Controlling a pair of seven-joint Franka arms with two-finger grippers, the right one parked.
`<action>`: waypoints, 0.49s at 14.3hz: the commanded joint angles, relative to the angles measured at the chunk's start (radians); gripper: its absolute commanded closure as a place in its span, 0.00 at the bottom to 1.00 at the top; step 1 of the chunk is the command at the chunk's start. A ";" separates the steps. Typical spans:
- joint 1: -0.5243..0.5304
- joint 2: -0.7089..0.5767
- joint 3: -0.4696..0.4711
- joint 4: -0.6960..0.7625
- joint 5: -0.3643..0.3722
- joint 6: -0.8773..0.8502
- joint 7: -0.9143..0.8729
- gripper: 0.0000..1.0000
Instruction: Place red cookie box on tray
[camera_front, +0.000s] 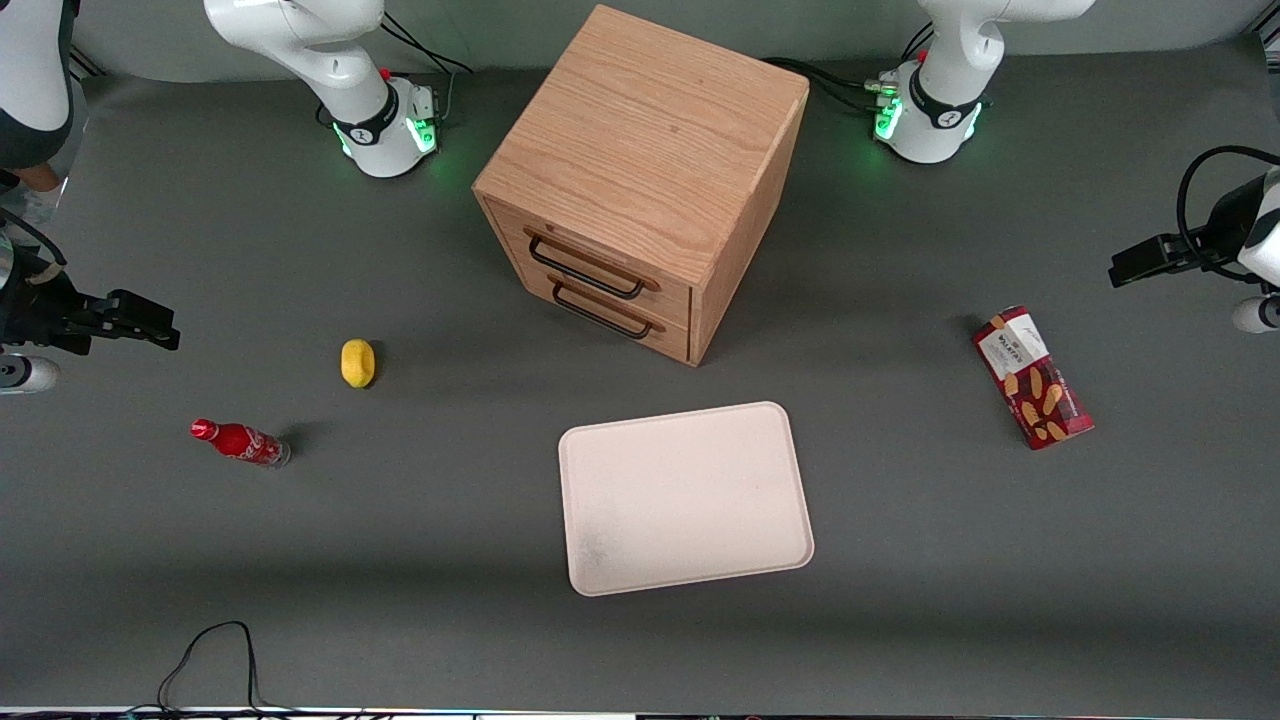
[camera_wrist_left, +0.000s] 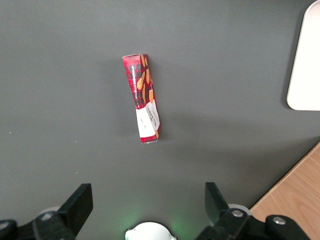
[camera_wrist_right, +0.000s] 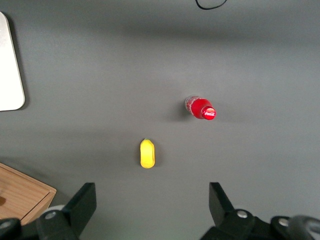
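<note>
Hanging wide open above the long dark-red cookie box (camera_wrist_left: 143, 98), your end effector (camera_wrist_left: 147, 202) could knock it crooked if you drop off-centre.

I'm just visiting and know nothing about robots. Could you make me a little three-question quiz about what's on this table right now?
1. True or false: the red cookie box already lies on the tray.
2. Which thing sits nearest the soda bottle? A) the wooden drawer cabinet B) the yellow lemon-like object C) the red cookie box
3. Fill in: the working arm's claw is ____ and holds nothing.

Key
1. False: the box stands on its long narrow side on the table, apart from the tray, toward the working arm's end.
2. B.
3. Open: it hangs above the table near the box, fingers spread wide.
</note>
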 joint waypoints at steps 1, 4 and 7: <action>0.020 -0.013 -0.023 0.023 -0.004 -0.045 -0.004 0.00; 0.018 -0.013 -0.023 0.027 -0.006 -0.053 -0.007 0.00; 0.018 -0.013 -0.022 0.040 -0.032 -0.067 0.003 0.00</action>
